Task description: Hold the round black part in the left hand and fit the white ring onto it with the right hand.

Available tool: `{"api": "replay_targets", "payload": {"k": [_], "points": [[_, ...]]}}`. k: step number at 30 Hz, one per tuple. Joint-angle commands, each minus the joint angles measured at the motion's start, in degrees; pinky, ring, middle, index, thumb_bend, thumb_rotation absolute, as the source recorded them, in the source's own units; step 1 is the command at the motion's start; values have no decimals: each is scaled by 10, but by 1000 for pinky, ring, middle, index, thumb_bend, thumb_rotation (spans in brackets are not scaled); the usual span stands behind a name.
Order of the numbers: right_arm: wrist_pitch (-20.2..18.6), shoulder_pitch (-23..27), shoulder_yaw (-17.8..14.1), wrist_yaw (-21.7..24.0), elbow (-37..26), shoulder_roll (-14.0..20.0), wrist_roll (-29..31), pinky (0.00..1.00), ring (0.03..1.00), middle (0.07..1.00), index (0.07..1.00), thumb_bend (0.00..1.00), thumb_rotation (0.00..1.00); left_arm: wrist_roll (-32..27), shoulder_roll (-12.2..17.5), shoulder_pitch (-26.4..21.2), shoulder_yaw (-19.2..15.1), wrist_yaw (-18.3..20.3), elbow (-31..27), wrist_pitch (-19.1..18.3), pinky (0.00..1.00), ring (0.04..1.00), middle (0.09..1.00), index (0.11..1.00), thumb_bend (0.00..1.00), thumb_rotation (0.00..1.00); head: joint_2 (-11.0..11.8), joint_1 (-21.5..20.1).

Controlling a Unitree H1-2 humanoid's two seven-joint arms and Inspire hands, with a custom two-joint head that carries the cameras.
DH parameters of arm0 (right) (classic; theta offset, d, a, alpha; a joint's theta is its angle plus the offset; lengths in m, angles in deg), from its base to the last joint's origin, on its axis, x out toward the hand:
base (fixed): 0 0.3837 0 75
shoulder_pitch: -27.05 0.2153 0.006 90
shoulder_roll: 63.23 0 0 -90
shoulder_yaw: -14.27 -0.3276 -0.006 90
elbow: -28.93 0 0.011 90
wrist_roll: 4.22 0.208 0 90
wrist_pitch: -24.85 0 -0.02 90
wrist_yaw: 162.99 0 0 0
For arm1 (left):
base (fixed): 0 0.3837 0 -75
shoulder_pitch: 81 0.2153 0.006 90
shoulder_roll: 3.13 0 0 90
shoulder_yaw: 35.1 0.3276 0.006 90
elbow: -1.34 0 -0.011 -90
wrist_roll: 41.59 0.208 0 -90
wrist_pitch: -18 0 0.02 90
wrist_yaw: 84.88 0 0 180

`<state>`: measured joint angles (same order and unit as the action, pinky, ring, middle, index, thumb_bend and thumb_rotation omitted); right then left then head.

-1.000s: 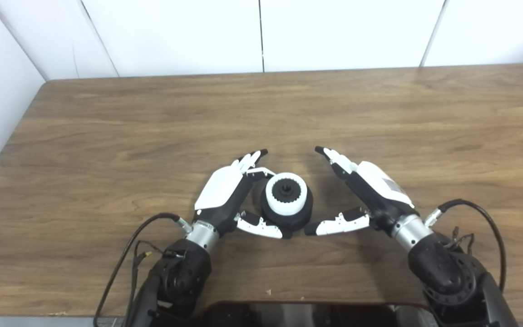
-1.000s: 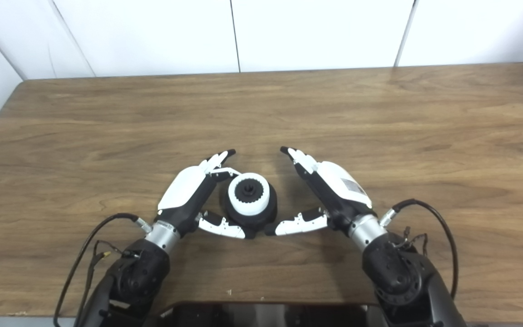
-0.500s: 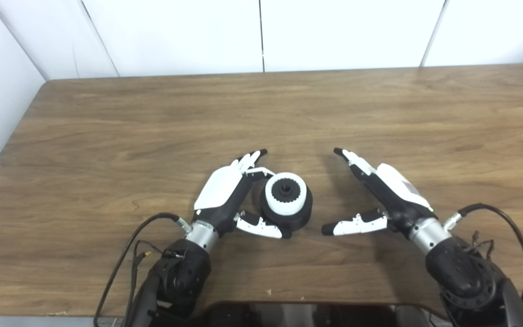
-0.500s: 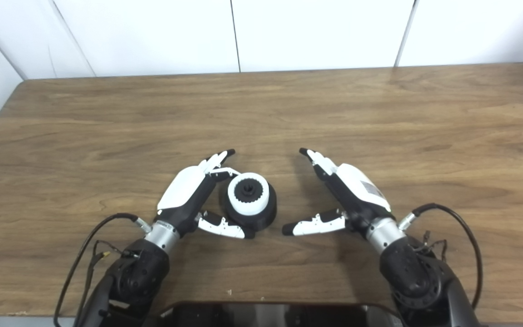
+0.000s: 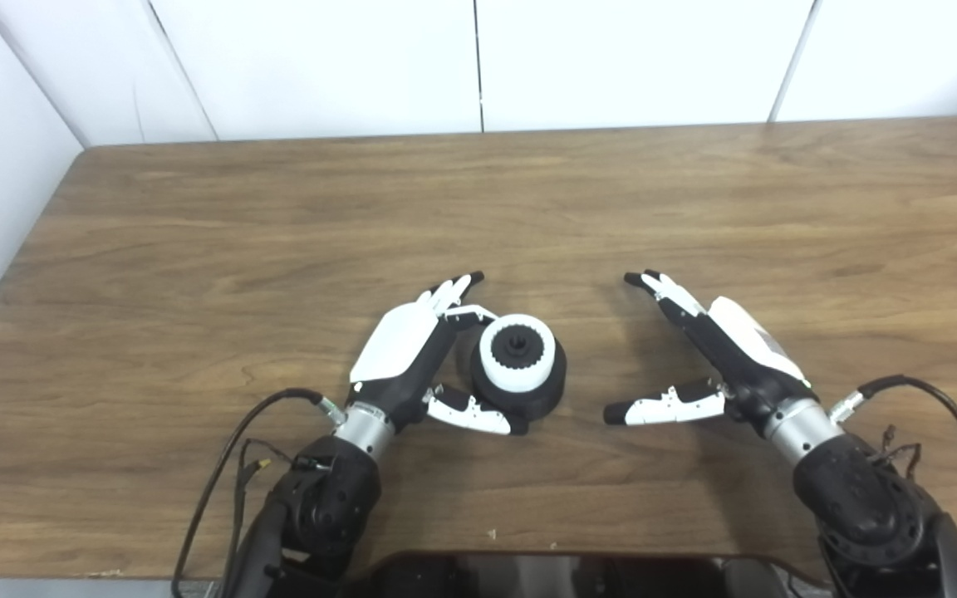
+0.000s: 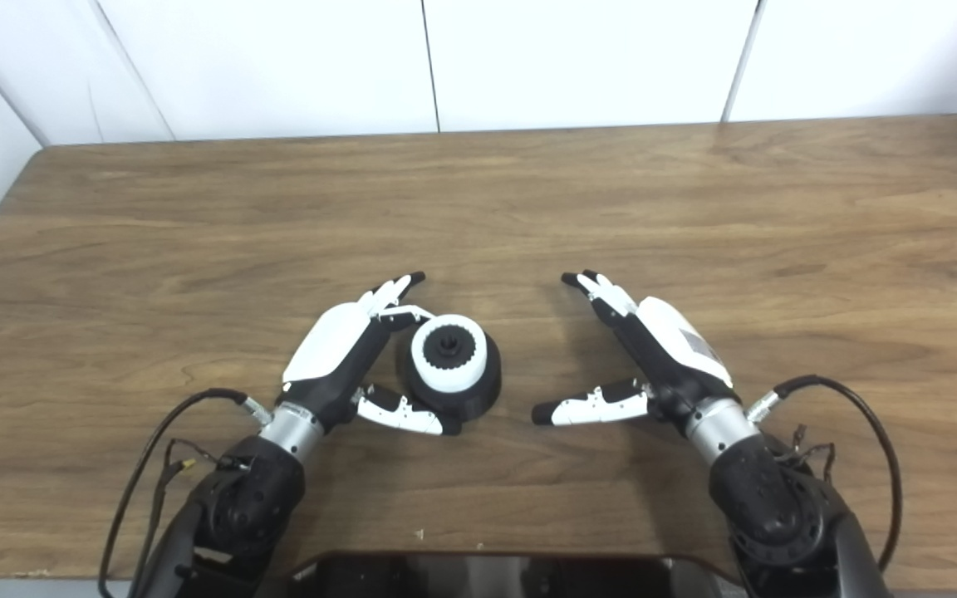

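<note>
Wooden table with one assembled part resting on it

The table (image 5: 528, 191) has a brown wood-grain top that runs from a white panelled wall (image 5: 478, 58) at the far edge to the near edge at the bottom of both views. Near the middle of its front half sits a round black part (image 5: 520, 390) with a white ring (image 5: 514, 360) fitted on top and a black toothed hub showing through the ring's centre. The part stands upright, flat on the wood. A few pale specks (image 5: 491, 533) lie on the surface close to the near edge. A dark flat object (image 5: 561, 573) overlaps the table's front edge at the bottom of the view.
</note>
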<state>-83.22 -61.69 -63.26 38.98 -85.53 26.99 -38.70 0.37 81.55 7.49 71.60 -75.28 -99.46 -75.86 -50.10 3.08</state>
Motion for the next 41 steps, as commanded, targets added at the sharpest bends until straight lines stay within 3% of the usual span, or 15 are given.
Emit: {"api": "replay_targets", "payload": {"k": [1,10,13,25,36,41], "points": [[8,12,-5,-13,-25,-1,3,979,1000,1000,947,1000,434,-3,3,-20,-6,-8,-13,3,1000,1000,1000,604,945,366,0,1],[6,13,-1,-12,-24,-2,0,976,1000,1000,945,1000,436,-4,4,-22,-6,0,-17,0,1000,1000,1000,626,954,375,-1,0],[5,13,-1,-11,-24,-4,0,986,1000,1000,944,1000,429,-7,6,-24,-5,8,-20,-1,1000,1000,1000,693,997,401,-2,-1],[2,13,-1,-10,-26,-7,-2,988,1000,1000,952,1000,433,-6,13,-30,2,32,-29,-9,964,1000,1000,893,1000,469,-4,-2],[7,13,1,-11,-25,-7,-1,982,1000,1000,972,1000,439,-12,14,-28,1,32,-28,-11,955,1000,1000,986,1000,513,-4,-2],[9,12,-1,-17,-26,-12,1,967,1000,1000,981,1000,446,-17,15,-26,-2,31,-35,-10,964,1000,1000,968,1000,484,-4,-1]]}}
